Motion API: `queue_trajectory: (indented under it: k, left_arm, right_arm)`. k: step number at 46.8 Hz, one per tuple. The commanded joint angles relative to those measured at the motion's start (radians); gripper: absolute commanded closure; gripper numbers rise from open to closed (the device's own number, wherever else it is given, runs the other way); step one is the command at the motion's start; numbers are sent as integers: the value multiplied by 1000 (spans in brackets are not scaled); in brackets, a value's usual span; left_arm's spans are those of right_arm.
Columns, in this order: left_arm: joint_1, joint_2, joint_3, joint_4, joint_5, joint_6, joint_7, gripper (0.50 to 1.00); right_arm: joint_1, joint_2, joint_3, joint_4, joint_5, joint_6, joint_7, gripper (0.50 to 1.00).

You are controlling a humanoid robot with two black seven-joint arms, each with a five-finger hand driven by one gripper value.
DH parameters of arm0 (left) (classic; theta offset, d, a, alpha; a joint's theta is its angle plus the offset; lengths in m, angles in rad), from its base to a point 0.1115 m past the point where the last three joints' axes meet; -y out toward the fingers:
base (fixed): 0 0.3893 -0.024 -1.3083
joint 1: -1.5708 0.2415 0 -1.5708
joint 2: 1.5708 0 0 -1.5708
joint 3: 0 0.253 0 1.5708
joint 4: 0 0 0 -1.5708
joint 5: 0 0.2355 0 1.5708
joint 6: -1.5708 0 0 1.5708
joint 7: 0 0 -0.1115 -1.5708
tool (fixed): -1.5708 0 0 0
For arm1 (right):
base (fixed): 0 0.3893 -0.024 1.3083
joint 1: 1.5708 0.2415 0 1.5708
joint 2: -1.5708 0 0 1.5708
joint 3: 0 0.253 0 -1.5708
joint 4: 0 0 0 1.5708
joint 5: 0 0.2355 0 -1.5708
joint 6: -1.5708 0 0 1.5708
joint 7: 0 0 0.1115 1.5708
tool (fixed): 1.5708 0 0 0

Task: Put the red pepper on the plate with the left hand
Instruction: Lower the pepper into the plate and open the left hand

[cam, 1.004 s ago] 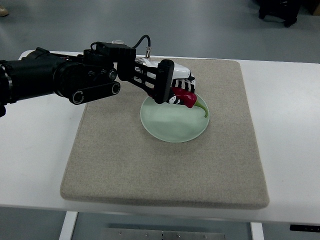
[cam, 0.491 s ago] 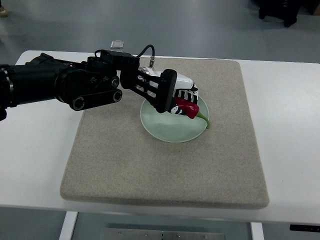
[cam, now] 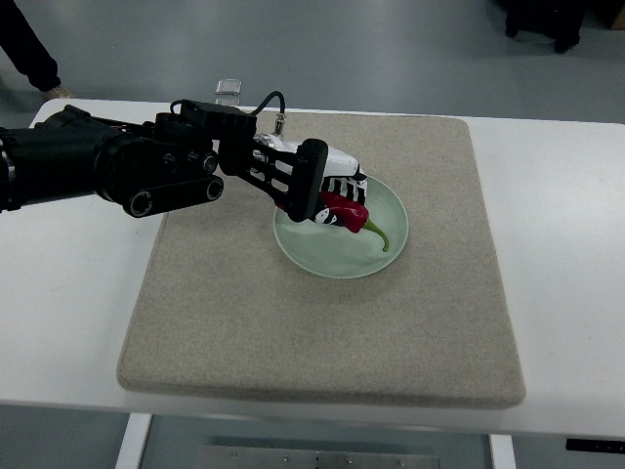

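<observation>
1. The left hand sits over the far-left part of the plate, its black-and-white striped fingers curled around the fat end of the red pepper, gripping it.
2. The red pepper lies low over the plate, inside its rim. The dark red body is tucked under the hand, and the green stem curves out to the right and toward the near side. From here I cannot tell whether the pepper's body already touches the plate's surface.
3. The plate is round and pale green, and its near half is bare. It rests on a beige felt mat, a little toward the mat's far side.
4. The left arm is black and bulky. It comes in from the left edge and reaches across the far-left corner of the mat, with a black cable looping up near the wrist.
5. The mat lies flat on the white tabletop, covering most of its middle, with bare white showing on the left, on the right and along the near edge.
6. A small clear object sits at the far edge of the tabletop, just beyond the arm.
7. A person's dark trouser leg and shoe stand on the grey floor at the far left.
</observation>
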Motion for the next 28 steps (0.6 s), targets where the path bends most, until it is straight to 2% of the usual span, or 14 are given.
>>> queue_trajectory:
  k: [1,3,5,8,12,23,25,28]
  left_arm:
    - [0,0,-3,2,-2,3,0,869]
    - [0,0,-6,2,-3,5,0,721]
    - [0,0,-8,2,-8,5,0,658]
    - [0,5,-9,2,-14,5,-1,649]
    - [0,5,-11,1,-18,5,-1,570]
    - [2,5,-34,-5,-26,3,-3,529]
    - [2,5,-55,-5,-26,2,-4,508]
    - [8,6,-87,-11,-34,0,-4,508]
  right_arm:
    - [0,0,0,0,0,0,0,568]
    - [0,0,0,0,0,0,0,568]
    - [0,0,0,0,0,0,0,568]
    - [0,0,0,0,0,0,0,568]
    - [0,0,0,0,0,0,0,568]
    - [0,0,0,0,0,0,0,568]
    - [0,0,0,0,0,0,0,568]
    - [0,0,0,0,0,0,0,568]
